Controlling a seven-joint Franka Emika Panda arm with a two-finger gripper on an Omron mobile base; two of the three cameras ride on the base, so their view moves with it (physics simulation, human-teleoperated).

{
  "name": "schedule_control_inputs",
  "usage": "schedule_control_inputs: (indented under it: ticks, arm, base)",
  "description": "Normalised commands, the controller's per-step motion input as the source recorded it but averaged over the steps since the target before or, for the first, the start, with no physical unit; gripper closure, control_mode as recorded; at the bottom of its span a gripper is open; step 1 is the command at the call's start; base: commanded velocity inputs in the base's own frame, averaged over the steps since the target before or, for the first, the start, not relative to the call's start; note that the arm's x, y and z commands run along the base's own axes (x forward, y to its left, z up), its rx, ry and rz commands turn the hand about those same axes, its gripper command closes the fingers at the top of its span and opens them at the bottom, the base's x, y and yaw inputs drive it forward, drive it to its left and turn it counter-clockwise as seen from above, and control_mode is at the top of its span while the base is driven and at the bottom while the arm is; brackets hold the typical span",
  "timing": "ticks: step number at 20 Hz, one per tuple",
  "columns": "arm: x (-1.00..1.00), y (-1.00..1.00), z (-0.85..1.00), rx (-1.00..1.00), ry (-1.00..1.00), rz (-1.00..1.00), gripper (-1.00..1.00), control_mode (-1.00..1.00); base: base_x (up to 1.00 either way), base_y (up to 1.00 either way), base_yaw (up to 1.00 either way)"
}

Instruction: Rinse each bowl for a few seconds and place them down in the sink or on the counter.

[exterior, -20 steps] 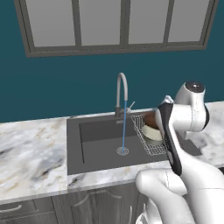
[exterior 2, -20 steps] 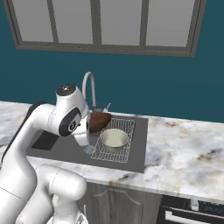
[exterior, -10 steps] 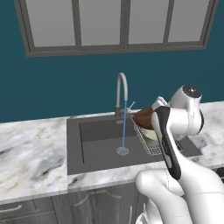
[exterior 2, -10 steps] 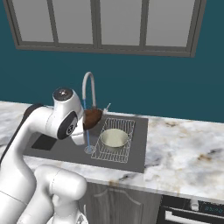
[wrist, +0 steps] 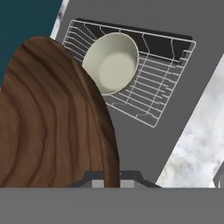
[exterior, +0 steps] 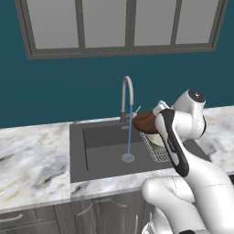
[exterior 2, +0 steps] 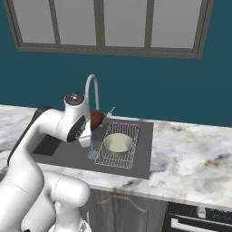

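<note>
A: Water [exterior: 130, 132] runs in a thin blue line from the faucet [exterior: 126, 93] at mid-frame in the left base view, down to the drain [exterior: 128, 158] of the sink [exterior: 98, 151]. Just right of the stream, the brown bowl [exterior: 146, 121] hangs tilted above the basin, against the arm's white wrist.

B: From the right base view the same brown bowl [exterior 2: 97, 119] is a small dark patch behind the arm, centre-left of the frame. That view gives the cream bowl [exterior 2: 118, 142] plainly, upright in the wire rack [exterior 2: 121, 145] at the sink's right end.

A: On my side the arm covers most of that rack [exterior: 154, 151]. And the gripper?

B: Its fingers are hidden in both base views. In the hand view, wood grain of the brown bowl [wrist: 52, 127] takes up the left half, so the jaws stand nearly closed, clamped on its rim. The cream bowl [wrist: 111, 63] sits at upper centre, with marble counter [wrist: 199, 131] at the right edge.
</note>
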Motion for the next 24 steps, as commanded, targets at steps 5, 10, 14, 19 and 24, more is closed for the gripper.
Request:
schedule_control_inputs:
  ticks: [5,10,14,19,24]
  arm:
    - [0.38,0.00,-0.23,0.01,0.00,0.04,1.00,-1.00]
    - [0.38,0.04,-0.12,0.00,0.00,0.04,1.00,-1.00]
    - [0.31,0.02,-0.05,0.00,-0.02,0.04,1.00,-1.00]
    - [0.28,0.00,-0.07,0.00,-0.03,0.03,1.00,-1.00]
    - [0.32,0.00,-0.11,0.01,-0.02,0.03,1.00,-1.00]
  base:
    - [0.00,0.00,0.00]
    - [0.00,0.00,0.00]
    - [0.00,0.00,0.00]
    - [0.00,0.00,0.00]
    - [0.00,0.00,0.00]
